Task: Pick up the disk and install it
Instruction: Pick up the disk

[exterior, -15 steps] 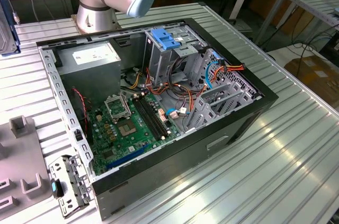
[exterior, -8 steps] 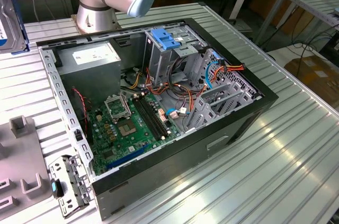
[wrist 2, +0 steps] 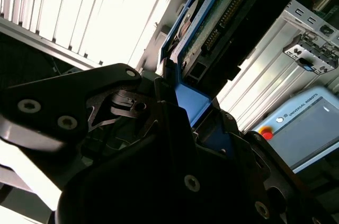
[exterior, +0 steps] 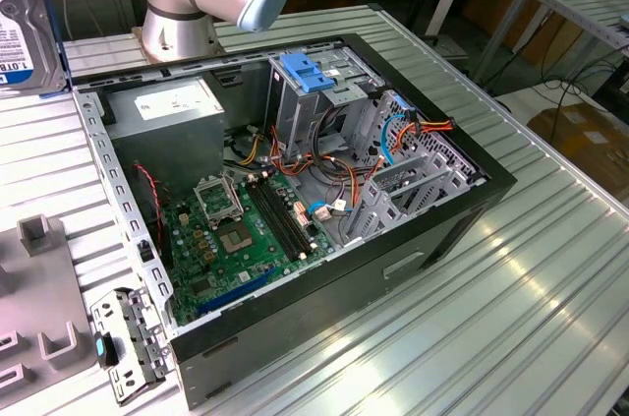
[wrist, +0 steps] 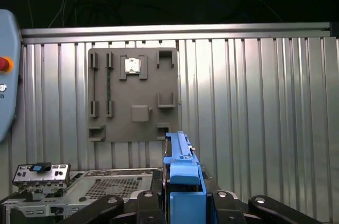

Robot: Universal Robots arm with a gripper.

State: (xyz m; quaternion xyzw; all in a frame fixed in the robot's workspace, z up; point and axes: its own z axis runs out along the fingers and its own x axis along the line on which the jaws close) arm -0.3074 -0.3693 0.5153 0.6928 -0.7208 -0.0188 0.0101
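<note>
Hanging at the exterior view's far left, well apart from the open case (exterior: pixel 442 229), the disk (exterior: pixel 20 32) is clamped by the end effector (wrist: pixel 184 203) on its blue carrier and should be kept firmly gripped and steady.

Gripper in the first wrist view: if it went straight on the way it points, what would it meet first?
Holding the disk, the gripper aims at the ribbed table beside the grey fixture plate; the disk's tip would probably touch there first, though depth is unclear.
</note>
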